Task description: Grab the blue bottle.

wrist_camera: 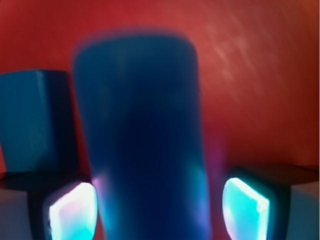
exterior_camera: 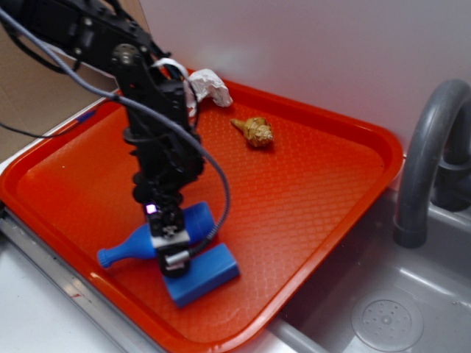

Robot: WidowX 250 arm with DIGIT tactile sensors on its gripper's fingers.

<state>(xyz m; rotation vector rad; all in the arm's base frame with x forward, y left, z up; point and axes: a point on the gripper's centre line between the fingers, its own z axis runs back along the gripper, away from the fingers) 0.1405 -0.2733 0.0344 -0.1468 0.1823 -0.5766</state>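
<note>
Black jointed arm [exterior_camera: 151, 125], grey cable [exterior_camera: 213, 184] looping along it, white wiring near top. Gripper [wrist_camera: 159, 207]: black fingers, pads [wrist_camera: 72, 212] glowing cyan-pink; silver wrist bracket.

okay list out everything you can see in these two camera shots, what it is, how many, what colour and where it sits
tray: one, red-orange, on the counter beside the sink.
blue bottle: one, blue, lying on its side at the tray's near edge, between the gripper's fingers.
blue block: one, blue, rectangular, beside the bottle.
gold object: one, golden, far side of the tray.
white crumpled thing: one, white, tray's far edge.
sink: one, grey, right of the tray.
faucet: one, grey, over the sink.
gripper: one, black, straddling the bottle; pads apart from it.
</note>
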